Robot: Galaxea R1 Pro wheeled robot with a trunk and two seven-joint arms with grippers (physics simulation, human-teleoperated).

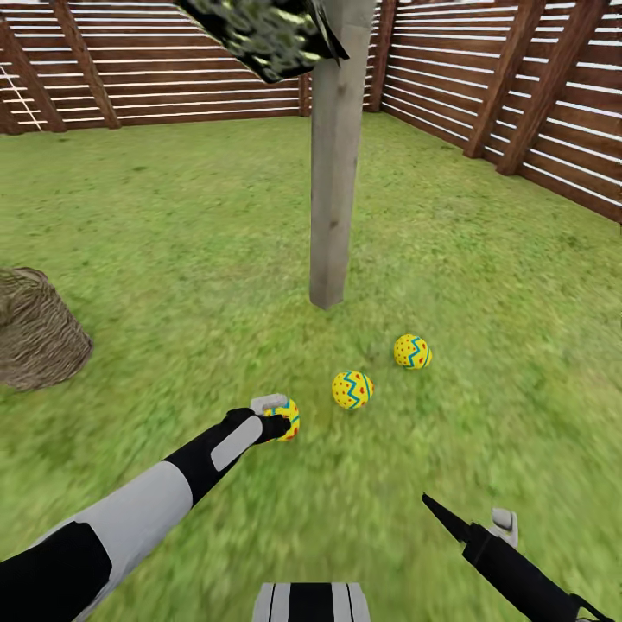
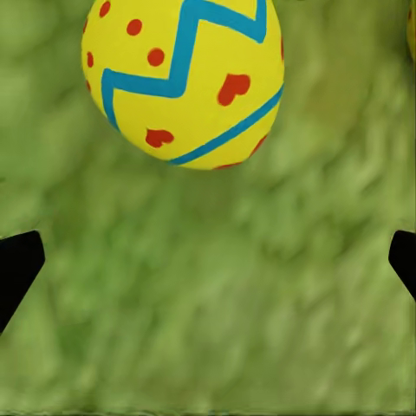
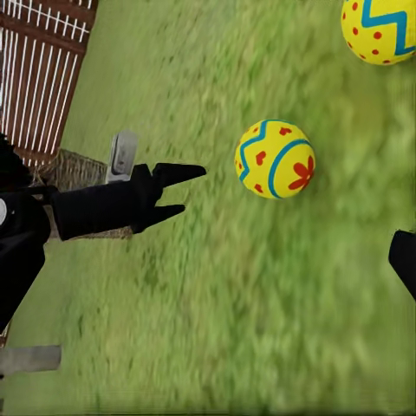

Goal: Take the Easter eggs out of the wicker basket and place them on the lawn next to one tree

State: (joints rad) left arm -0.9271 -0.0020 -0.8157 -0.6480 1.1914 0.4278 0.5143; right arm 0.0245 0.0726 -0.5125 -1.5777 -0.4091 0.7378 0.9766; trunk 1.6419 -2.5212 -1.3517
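Observation:
Three yellow Easter eggs with blue zigzags and red dots lie on the lawn [image 1: 173,216] in front of the tree's pale trunk [image 1: 335,173]: one [image 1: 412,352], a second [image 1: 352,390] and a third [image 1: 288,418]. My left gripper [image 1: 275,426] is open right beside the third egg [image 2: 184,78]; the right wrist view shows a gap between its fingertips [image 3: 192,189] and that egg [image 3: 275,159]. The wicker basket [image 1: 34,333] stands to the left, its inside hidden. My right gripper [image 1: 445,517] hovers open low at the right, holding nothing.
A brown slatted fence [image 1: 173,78] closes the garden at the back and along the right [image 1: 553,112]. Dark foliage [image 1: 259,34] hangs by the trunk's top. Open grass stretches between the basket and the tree.

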